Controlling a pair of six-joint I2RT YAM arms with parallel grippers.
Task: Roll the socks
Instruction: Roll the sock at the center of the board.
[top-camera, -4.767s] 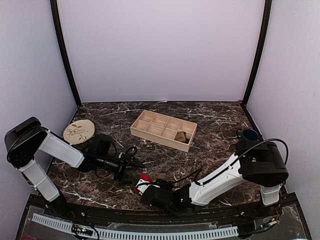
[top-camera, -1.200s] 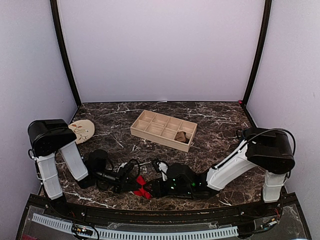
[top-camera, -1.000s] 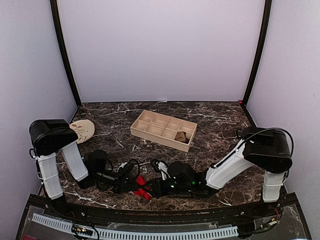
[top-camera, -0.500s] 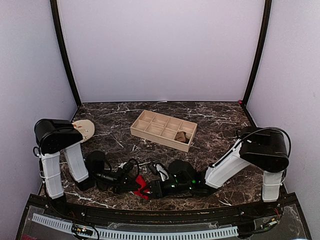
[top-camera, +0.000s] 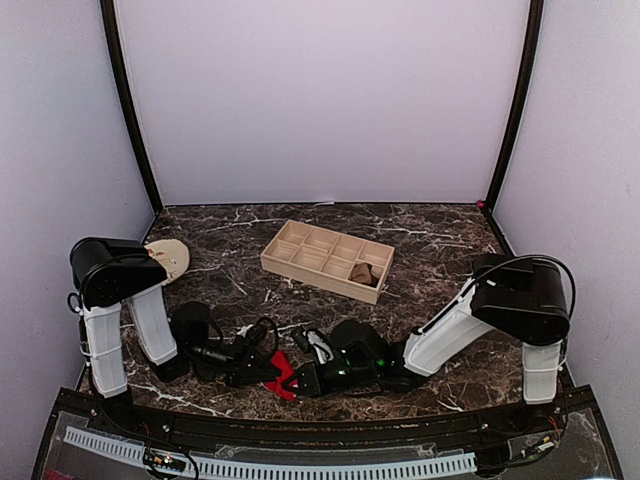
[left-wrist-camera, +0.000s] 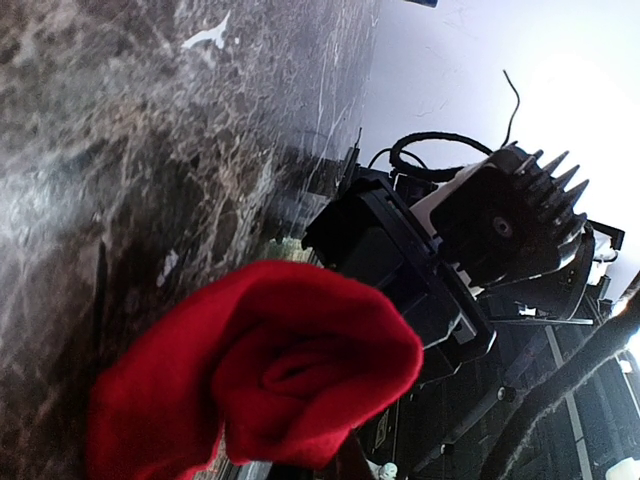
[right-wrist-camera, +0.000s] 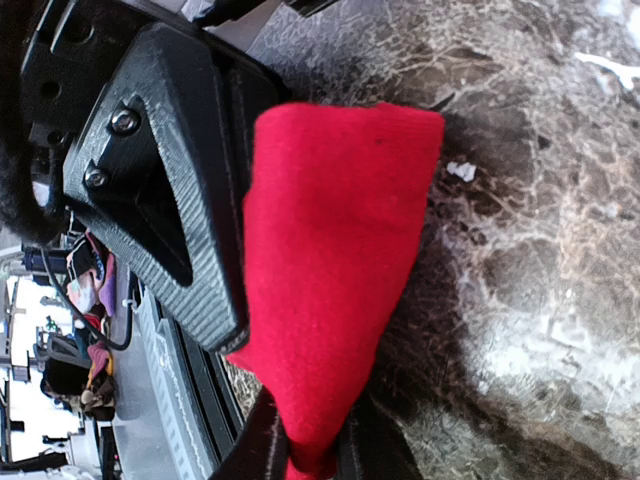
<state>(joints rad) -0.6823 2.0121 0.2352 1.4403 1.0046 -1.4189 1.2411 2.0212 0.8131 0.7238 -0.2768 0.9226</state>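
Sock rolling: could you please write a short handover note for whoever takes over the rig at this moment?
Grippers: left gripper shut on the red sock; right gripper shut on one end of it, facing the left.
Things: red sock between them at the near edge; tan sock bundled in a wooden tray compartment.
Done: tan sock looks rolled and stowed; red sock partly curled.
Left: finish rolling the red sock, probably then tray it.

Looking over the whole setup from here, I can't make out any readable text, label, brand, number or sign on anything.
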